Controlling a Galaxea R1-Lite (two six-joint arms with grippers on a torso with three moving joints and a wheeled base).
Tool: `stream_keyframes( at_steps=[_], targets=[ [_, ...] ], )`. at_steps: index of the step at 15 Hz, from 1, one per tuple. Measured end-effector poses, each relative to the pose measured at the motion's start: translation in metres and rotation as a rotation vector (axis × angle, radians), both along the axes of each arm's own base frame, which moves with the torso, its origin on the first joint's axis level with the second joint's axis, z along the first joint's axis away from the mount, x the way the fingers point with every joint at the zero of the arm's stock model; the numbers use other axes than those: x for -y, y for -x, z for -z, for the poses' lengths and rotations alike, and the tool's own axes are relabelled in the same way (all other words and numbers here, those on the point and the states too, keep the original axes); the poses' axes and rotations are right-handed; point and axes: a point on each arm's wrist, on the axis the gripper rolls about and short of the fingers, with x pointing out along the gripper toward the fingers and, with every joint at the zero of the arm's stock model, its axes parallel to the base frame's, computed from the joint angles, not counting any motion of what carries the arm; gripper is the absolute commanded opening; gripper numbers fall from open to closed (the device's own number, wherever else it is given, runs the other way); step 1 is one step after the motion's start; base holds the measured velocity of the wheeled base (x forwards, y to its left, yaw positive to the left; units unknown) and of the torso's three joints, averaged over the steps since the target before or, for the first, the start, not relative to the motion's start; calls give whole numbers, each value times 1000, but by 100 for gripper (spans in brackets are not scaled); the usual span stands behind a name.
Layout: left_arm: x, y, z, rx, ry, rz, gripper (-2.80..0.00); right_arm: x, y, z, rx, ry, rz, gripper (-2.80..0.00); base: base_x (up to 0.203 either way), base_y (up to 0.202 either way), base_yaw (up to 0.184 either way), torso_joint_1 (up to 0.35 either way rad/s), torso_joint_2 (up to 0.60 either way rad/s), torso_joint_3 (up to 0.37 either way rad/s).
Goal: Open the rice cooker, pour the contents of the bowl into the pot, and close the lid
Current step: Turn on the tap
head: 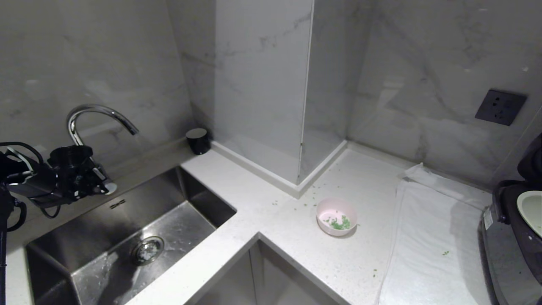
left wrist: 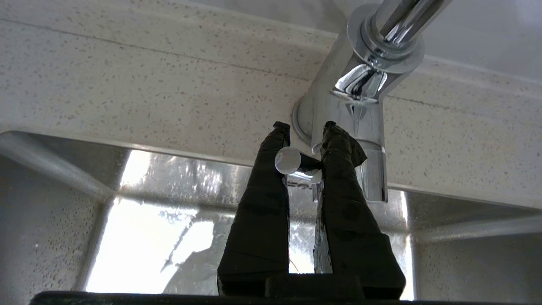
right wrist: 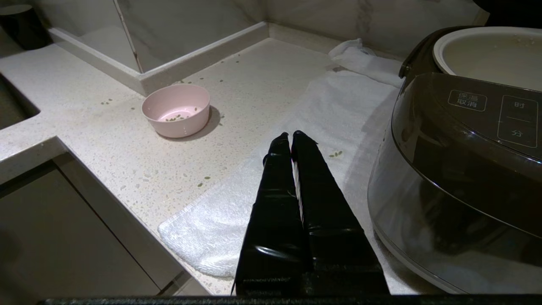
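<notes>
- The rice cooker (right wrist: 457,169) carries the only readable writing, pale characters on its dark brown sloping front panel, seen in the right wrist view.
- One outlined button (right wrist: 467,100) reads 保温 over 取消, two rows inside a rounded frame.
- At 3 o'clock from it, a taller outlined button (right wrist: 518,120) reads 时 at the top and 分 at the bottom, with a short line between the two characters.
- A small pale label (head: 488,219) sits on the cooker's side in the head view; its print is too small to read.
- No brand name can be read on the cooker in any view.
</notes>
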Motion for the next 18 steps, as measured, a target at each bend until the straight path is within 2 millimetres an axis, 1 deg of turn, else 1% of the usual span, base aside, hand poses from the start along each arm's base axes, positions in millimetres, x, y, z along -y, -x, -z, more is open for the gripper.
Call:
stream_keyframes(
  at_steps=[6, 7, 9, 14, 16, 18],
  targets=[
    [0, 0, -1, -3, -1, 0, -280, 0, 0, 0, 0, 0, 0, -280, 0, 0, 0, 0, 0, 0],
    [0, 0, 0, -5, -2, 0, 0, 0, 0, 0, 0, 0, 0, -280, 0, 0, 0, 0, 0, 0],
    [0, 1, 1, -26, -14, 6, 0, 0, 0, 0, 0, 0, 0, -280, 0, 0, 0, 0, 0, 0],
    [0, -1, 0, -16, -14, 9, 0, 0, 0, 0, 0, 0, 0, -280, 0, 0, 0, 0, 0, 0],
    [0, -1, -3, -4, -14, 9, 0, 0, 0, 0, 0, 0, 0, -280, 0, 0, 0, 0, 0, 0],
    [5, 1, -10, 12, -5, 12, 0, 0, 0, 0, 0, 0, 0, -280, 0, 0, 0, 0, 0, 0]
  ],
)
